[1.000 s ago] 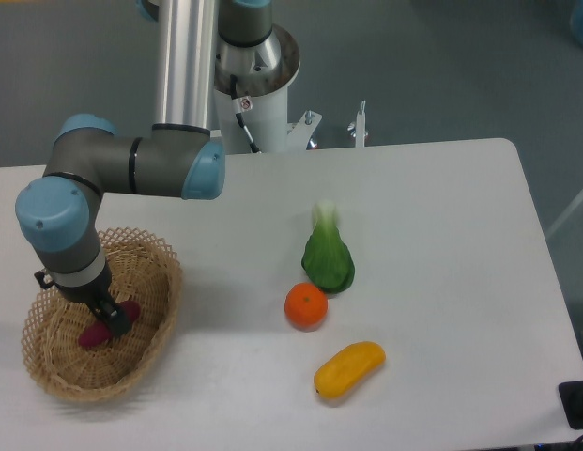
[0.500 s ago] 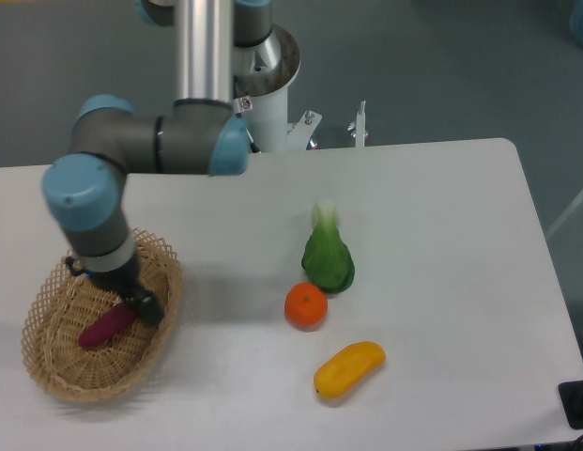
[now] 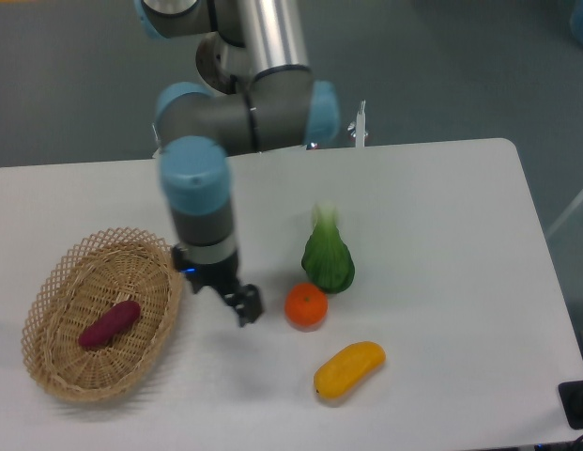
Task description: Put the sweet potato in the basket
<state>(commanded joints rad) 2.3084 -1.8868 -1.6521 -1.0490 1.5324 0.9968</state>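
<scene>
The magenta-purple sweet potato [image 3: 110, 323] lies alone on the floor of the oval wicker basket [image 3: 61, 276] at the left of the white table. My gripper [image 3: 243, 306] hangs over the table to the right of the basket, between it and the orange, and holds nothing. Its dark fingers [image 3: 251, 304] are wide open.
A round orange [image 3: 306, 305] sits just right of the gripper. A green leafy vegetable [image 3: 328, 257] stands behind the orange. A yellow-orange oblong fruit [image 3: 349, 369] lies near the front edge. The arm's base is at the back of the table.
The gripper rose from the basket and swung right, to beside the orange. The sweet potato stays in the basket.
</scene>
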